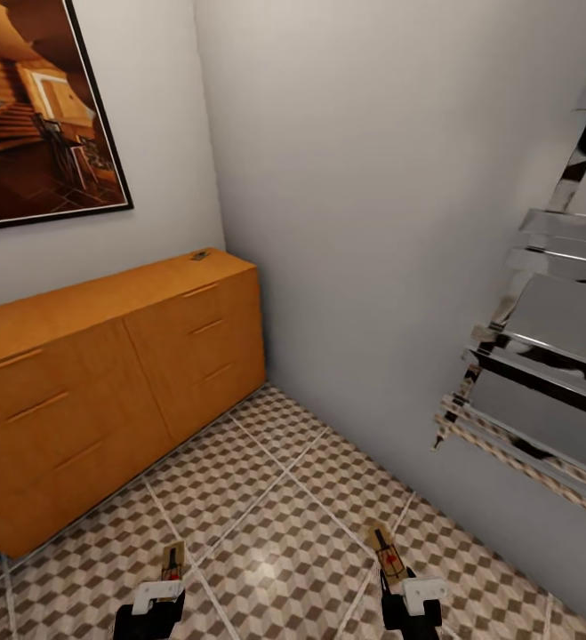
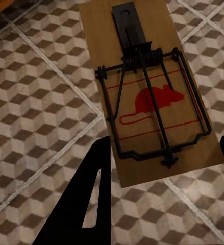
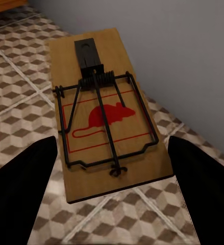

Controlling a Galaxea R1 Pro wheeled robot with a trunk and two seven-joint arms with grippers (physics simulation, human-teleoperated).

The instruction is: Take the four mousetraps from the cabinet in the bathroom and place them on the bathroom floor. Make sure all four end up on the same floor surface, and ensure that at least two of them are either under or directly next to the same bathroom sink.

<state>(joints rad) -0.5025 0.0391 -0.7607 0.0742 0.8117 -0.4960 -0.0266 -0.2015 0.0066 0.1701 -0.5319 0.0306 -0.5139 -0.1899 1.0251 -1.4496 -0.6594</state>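
head view, left gripper (image 1: 166, 588): black with a white block, low at the picture's left, closed on the near end of a small flat brown wooden mousetrap with dark metal parts (image 1: 172, 563), held above the floor.
head view, right gripper (image 1: 406, 588): black with a white block, low at the right, pinching a second small brown wooden mousetrap with a red mark (image 1: 387, 549) by its near end.
head view, cabinet: the long orange-brown wooden cabinet with slot handles (image 1: 106, 373) stands against the left wall, drawers shut; a tiny dark-and-brown thing (image 1: 200, 255) lies on its top near the far corner, too small to be sure of.
head view, floor: square tiles in a brown, beige and white cube pattern (image 1: 266, 516) run from the cabinet's foot to the grey wall.
head view, walls: a dark-framed picture of a warm wooden interior (image 1: 39, 107) hangs above the cabinet; a chrome ladder-like rail (image 1: 541, 356) is fixed to the right wall.
left wrist view: the left-hand trap (image 2: 147, 92) shows its spring, wire bar and red mouse print; one black finger (image 2: 89, 199) touches its near edge, another shows at the other side; tiles lie beneath.
right wrist view: the right-hand trap (image 3: 106, 112) sits between two black fingers (image 3: 20, 189), both against its near corners, close beside the grey wall.
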